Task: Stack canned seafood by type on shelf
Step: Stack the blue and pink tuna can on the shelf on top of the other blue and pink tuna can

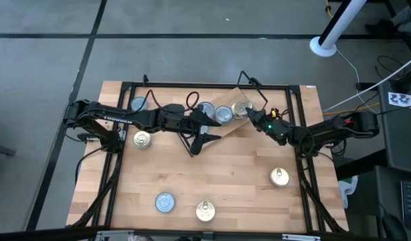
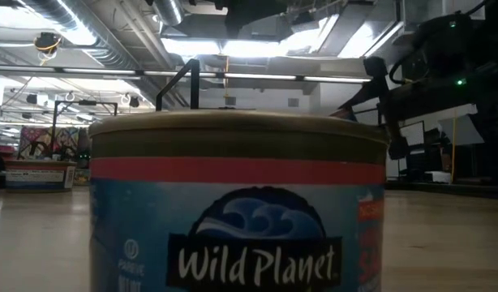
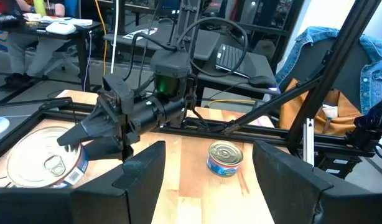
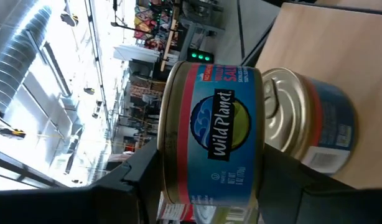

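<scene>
Lettering "Wild Planet" in white is what we read first, on the blue label of a tin [image 2: 237,203] that fills the low view; a red band runs under its lid. The same words stand on the blue tin [image 4: 213,134] that the right gripper [image 1: 254,115] holds between its fingers in the right wrist view, with red letters "SAL" above them. Just behind it stands a second tin [image 4: 309,127] with a pull-ring lid; its small print we cannot read.

From above we see the shelf [image 1: 227,97] lying tilted at the far middle of the table [image 1: 225,174], with tins [image 1: 223,114] on it. Other tins are spread out: one blue [image 1: 165,201] and one gold [image 1: 205,211] near, one gold [image 1: 279,177] at the right. The left gripper [image 1: 204,137] hangs beside the shelf with its fingers [image 3: 141,174] wide and holding nothing. The left wrist view also shows the right gripper's fingers [image 3: 94,134] on its tin.
</scene>
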Available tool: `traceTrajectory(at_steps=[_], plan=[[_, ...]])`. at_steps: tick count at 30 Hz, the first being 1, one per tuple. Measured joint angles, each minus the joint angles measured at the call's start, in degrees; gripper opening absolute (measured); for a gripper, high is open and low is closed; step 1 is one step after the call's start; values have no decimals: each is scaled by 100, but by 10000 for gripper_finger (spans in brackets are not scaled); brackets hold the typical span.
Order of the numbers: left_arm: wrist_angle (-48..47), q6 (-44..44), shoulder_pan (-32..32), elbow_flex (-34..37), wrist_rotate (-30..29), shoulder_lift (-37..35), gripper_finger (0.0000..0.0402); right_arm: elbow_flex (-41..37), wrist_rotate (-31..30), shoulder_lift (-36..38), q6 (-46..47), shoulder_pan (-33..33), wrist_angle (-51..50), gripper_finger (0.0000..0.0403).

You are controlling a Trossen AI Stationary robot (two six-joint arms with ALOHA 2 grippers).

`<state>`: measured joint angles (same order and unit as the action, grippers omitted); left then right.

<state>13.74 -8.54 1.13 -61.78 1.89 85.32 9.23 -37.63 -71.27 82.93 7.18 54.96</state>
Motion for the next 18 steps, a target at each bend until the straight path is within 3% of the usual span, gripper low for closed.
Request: traceTrajectory(at_steps=[12, 18], plan=[[0, 0, 0, 0, 2, 0, 237, 382, -22, -562, -69, 197, 63, 193], [0, 0, 0, 0, 0, 0, 237, 394, 346, -696, -66, 452, 55, 193]])
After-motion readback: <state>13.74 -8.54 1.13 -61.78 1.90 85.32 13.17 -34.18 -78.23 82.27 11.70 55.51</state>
